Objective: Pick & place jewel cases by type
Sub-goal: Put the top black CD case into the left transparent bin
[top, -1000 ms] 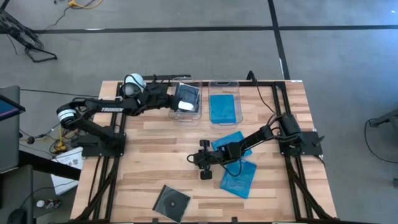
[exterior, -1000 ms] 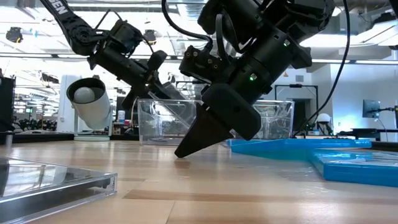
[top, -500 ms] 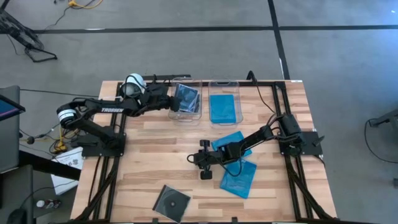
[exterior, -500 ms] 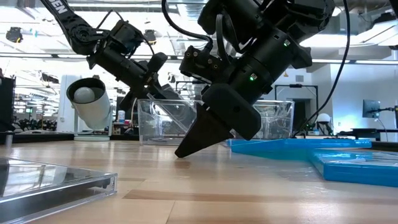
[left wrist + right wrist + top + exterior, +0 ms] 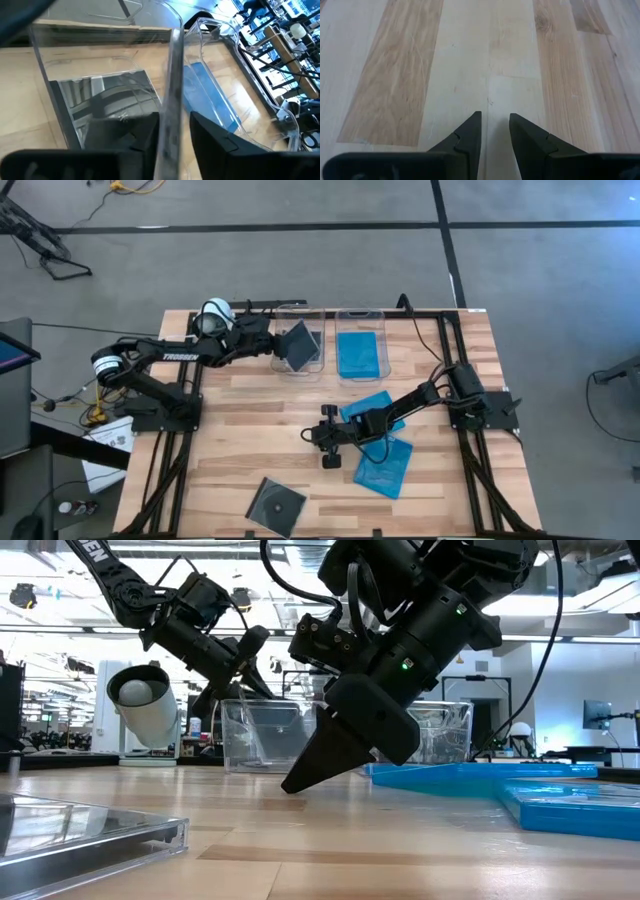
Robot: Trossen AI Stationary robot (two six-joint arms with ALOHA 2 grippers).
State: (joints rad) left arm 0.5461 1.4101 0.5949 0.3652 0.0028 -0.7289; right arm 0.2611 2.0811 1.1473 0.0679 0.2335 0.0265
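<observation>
sitting side by side at the table's far edge, the left tub (image 5: 300,345) holds a case under a tilted clear/black one between the left gripper's slightly parted fingers, the right tub (image 5: 360,346) a blue case (image 5: 359,352); the right gripper (image 5: 326,442), narrowly parted and empty, touches bare wood beside two blue cases (image 5: 382,440), another clear case (image 5: 276,505) near the front.

The pale wooden plank table (image 5: 250,430) looks smooth and matt. Two clear glossy plastic rectangular tubs (image 5: 360,345) gleam; translucent bright blue plastic jewel cases (image 5: 383,465) shine glossily.
</observation>
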